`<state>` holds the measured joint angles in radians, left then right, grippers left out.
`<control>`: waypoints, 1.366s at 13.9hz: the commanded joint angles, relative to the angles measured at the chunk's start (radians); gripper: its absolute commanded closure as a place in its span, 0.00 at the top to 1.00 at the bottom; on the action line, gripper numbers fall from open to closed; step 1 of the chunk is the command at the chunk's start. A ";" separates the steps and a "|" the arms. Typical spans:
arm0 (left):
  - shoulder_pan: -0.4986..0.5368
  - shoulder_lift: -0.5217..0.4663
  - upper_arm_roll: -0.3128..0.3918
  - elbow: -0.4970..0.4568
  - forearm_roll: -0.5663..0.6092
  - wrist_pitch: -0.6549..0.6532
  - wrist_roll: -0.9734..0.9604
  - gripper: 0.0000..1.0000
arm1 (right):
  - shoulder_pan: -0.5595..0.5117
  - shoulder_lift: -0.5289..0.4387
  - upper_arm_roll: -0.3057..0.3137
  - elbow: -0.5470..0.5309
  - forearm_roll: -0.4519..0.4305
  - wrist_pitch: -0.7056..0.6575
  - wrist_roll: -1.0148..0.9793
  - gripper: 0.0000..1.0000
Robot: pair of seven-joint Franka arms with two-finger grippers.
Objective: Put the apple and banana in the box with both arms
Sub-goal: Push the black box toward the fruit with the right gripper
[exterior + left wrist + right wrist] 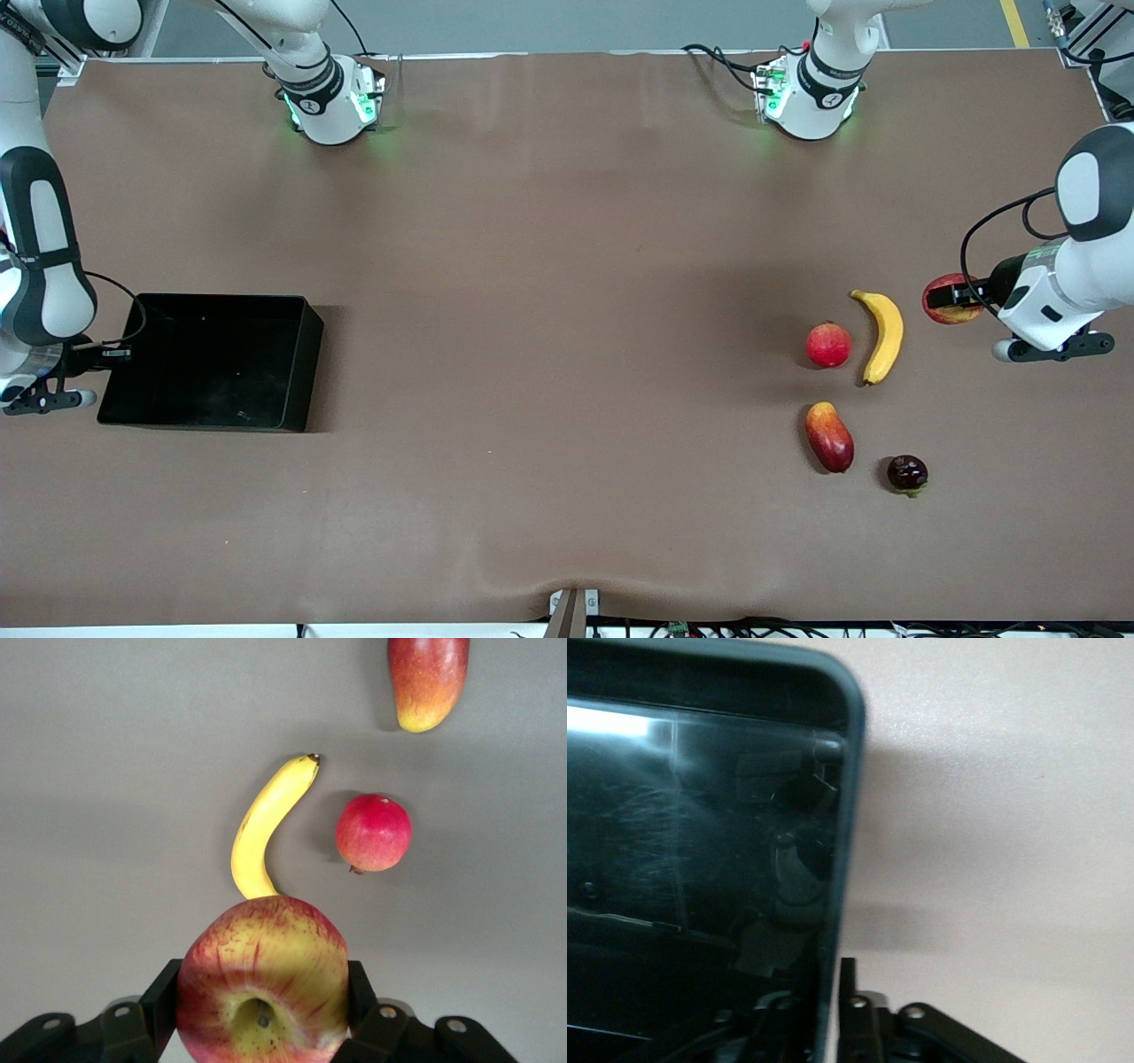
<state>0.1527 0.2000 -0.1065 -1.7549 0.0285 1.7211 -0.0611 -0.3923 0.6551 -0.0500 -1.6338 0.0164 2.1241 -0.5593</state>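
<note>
- Your left gripper (pixel 262 1010) is at the left arm's end of the table (pixel 549 221); its fingers (pixel 162 1001) are pressed against both sides of the apple (pixel 264 988), part-way closed with the fruit between them; in the wrist view the apple's yellowish dimple faces the camera.
- In the front view the apple (pixel 946 298) sits at the gripper tip, just beside the banana's upper end; it is lifted well clear of the table.
- The banana (pixel 881 335) lies on the table, curved, loose, touched by no gripper; a round red fruit (pixel 828 345) lies just beside it, toward the right arm's end.
- A mango (pixel 829 436) lies nearer the front camera than the round red fruit; a dark fruit (pixel 907 473) lies near the mango, toward the left arm's end.
- The box (pixel 297 354) sits well apart from the fruit, at the right arm's end of the table; no fruit shows inside it.
- Your right gripper (pixel 828 1014) is at the box's outer wall; its fingers (pixel 849 992) are closed on the wall's rim (pixel 849 797), one inside, one outside.
</note>
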 commanded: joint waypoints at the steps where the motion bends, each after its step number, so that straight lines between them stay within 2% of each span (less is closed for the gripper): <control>1: 0.001 -0.005 -0.013 0.029 -0.016 -0.031 -0.019 0.00 | -0.008 0.001 0.013 0.018 -0.010 -0.036 0.001 0.00; 9: -0.005 0.015 -0.022 0.063 -0.013 -0.037 -0.048 0.00 | 0.032 -0.141 0.035 0.034 0.005 -0.168 0.021 0.00; 12: -0.004 0.004 -0.033 0.067 -0.012 -0.116 -0.048 0.00 | 0.102 -0.196 0.044 0.034 0.008 -0.242 0.079 0.00; 16: 0.001 0.003 -0.038 0.074 -0.004 -0.141 -0.048 0.00 | 0.171 -0.213 0.042 0.032 0.114 -0.309 0.123 0.00; 19: -0.001 0.007 -0.039 0.090 -0.004 -0.141 -0.048 0.00 | 0.225 -0.215 0.044 0.023 0.120 -0.322 0.186 0.00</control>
<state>0.1507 0.2049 -0.1404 -1.6946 0.0281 1.6066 -0.0980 -0.1947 0.4693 -0.0038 -1.5889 0.1147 1.8212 -0.4151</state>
